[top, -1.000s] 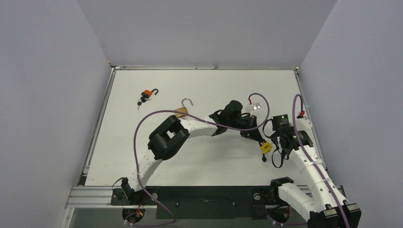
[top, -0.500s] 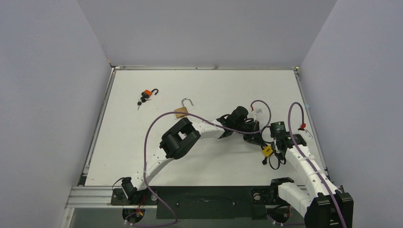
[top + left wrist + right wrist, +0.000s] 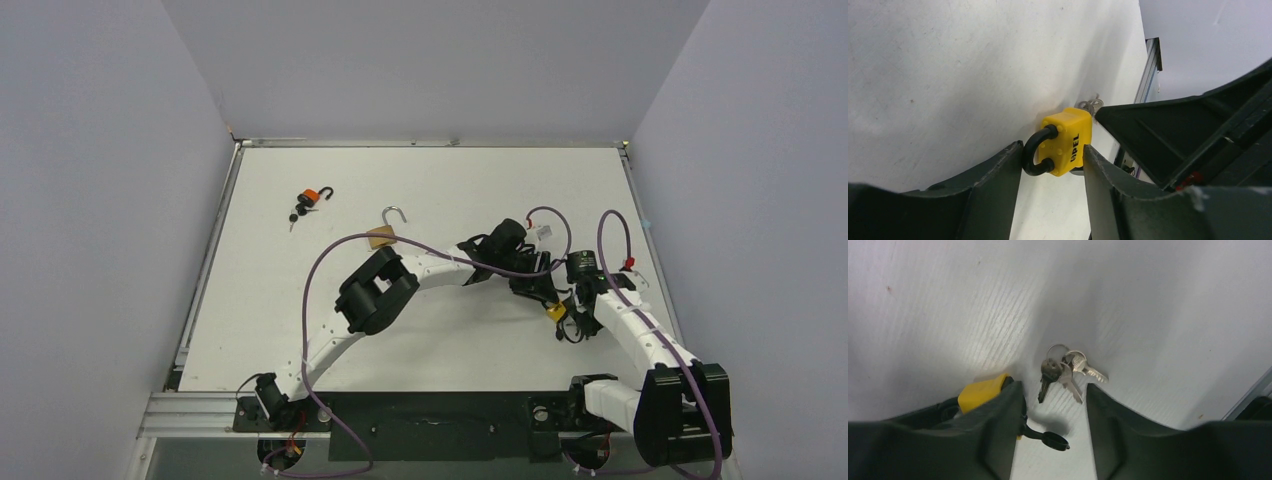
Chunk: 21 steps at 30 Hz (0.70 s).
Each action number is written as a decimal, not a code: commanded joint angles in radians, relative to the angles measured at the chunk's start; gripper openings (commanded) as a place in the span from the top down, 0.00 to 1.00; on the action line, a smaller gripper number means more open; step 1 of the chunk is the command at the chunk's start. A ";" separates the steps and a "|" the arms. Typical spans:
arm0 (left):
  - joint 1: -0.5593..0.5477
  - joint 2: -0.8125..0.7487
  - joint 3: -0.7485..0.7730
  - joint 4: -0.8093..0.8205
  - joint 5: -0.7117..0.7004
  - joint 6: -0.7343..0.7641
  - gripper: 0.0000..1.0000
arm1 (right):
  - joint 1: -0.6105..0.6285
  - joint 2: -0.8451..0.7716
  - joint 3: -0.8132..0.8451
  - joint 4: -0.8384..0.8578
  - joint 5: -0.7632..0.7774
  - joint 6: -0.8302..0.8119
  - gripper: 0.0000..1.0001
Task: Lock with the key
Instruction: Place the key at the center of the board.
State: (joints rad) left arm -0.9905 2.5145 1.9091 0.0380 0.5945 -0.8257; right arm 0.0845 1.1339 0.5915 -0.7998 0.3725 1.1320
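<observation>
Lowered yellow padlock (image 3: 1068, 142), between parted fingers (image 3: 993, 195) of left hand (image 3: 1052, 155), keys (image 3: 1064, 371) beside

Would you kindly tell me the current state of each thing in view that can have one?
yellow padlock: shackle closed, lying on the table.
keys: out of the lock, loose on the table.
left hand: open around the yellow padlock.
right hand: open, empty.
orange padlock: shackle seems open.
tan padlock: shackle open.

Yellow padlock (image 3: 1065, 141), black shackle (image 3: 1034, 152), silver keys (image 3: 1063, 371), white table (image 3: 400, 180).
</observation>
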 commanded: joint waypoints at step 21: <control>0.161 -0.722 -0.437 -0.120 -0.193 0.158 0.51 | 0.297 0.043 0.320 0.189 -0.018 -0.320 0.26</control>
State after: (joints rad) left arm -0.8684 1.9713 1.6005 -0.0570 0.4911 -0.7128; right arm 0.2989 1.1072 0.8181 -0.7334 0.3580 0.8955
